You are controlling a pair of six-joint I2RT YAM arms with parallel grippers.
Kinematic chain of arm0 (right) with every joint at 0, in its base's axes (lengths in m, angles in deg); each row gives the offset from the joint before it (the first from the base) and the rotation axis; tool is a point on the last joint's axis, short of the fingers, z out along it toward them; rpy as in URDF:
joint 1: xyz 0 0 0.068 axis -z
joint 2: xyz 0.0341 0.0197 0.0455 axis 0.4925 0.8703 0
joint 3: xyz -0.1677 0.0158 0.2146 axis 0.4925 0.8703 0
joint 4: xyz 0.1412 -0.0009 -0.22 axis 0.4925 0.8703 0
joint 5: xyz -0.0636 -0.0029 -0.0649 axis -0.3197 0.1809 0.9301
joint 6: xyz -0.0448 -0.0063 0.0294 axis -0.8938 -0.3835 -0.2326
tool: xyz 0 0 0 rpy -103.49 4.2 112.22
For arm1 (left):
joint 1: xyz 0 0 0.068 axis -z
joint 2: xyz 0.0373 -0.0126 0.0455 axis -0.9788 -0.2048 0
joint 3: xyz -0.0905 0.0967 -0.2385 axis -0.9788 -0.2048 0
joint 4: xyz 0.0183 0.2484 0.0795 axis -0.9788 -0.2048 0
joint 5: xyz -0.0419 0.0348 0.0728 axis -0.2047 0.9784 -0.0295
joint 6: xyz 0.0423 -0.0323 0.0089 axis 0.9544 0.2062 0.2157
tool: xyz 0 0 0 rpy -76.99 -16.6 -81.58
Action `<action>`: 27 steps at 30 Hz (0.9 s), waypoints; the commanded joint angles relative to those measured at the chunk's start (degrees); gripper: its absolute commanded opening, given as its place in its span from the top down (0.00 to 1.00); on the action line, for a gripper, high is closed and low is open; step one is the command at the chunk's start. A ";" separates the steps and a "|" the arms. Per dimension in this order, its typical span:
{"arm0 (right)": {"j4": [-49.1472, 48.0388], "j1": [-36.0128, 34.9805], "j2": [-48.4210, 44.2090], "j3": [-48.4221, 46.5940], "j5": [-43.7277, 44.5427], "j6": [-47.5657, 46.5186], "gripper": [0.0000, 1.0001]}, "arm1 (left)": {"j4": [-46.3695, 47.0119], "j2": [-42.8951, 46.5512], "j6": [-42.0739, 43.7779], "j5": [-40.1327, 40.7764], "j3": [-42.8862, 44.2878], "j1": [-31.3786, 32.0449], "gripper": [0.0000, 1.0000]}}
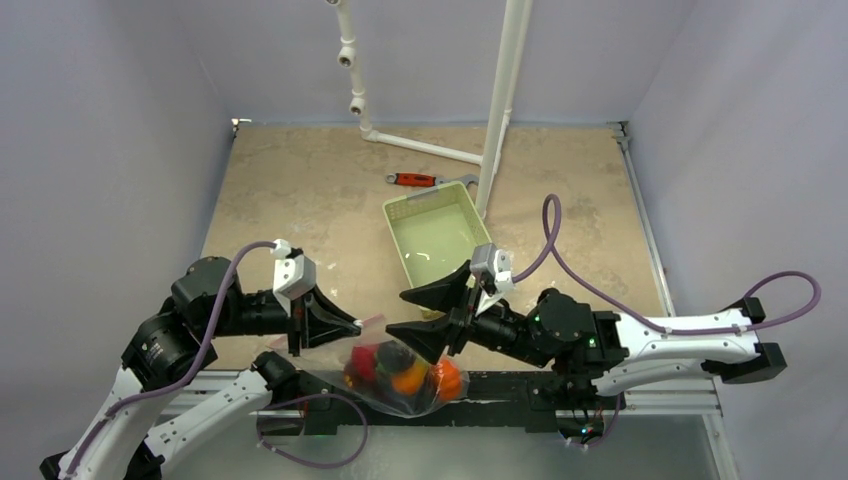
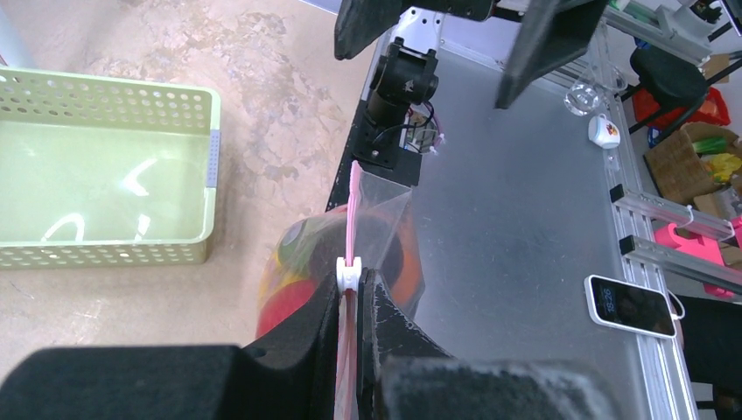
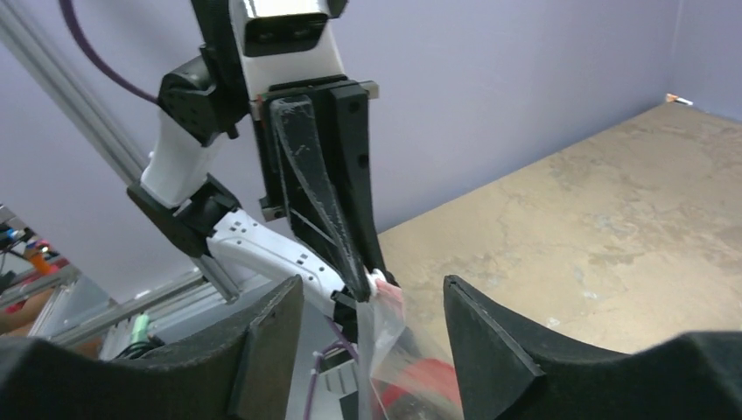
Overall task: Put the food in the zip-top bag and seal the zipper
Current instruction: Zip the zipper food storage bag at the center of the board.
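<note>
Zip-top bag (image 1: 420,400), food (image 1: 408,378) contained inside; zipper (image 2: 353,210) pinched tight by left gripper (image 1: 357,325); seal possibly complete, strip viewed edge-on; right gripper (image 1: 398,313) spread wide, nothing held.

The left arm (image 1: 160,345) and right arm (image 1: 680,340) are white with black joints. A purple cable (image 1: 556,250) loops along each one. The fingers (image 1: 435,293) are black, wide and pointy. A small white camera box (image 1: 490,262) sits by them.

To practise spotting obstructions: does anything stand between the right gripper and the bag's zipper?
Nothing visible does. The zipper, pinched by the left gripper, sits directly ahead of the open right gripper.
</note>
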 commanded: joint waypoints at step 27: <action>6.28 0.53 12.85 -7.77 -11.79 -5.13 0.37 | 8.94 -0.10 1.30 -9.72 -0.70 0.08 1.00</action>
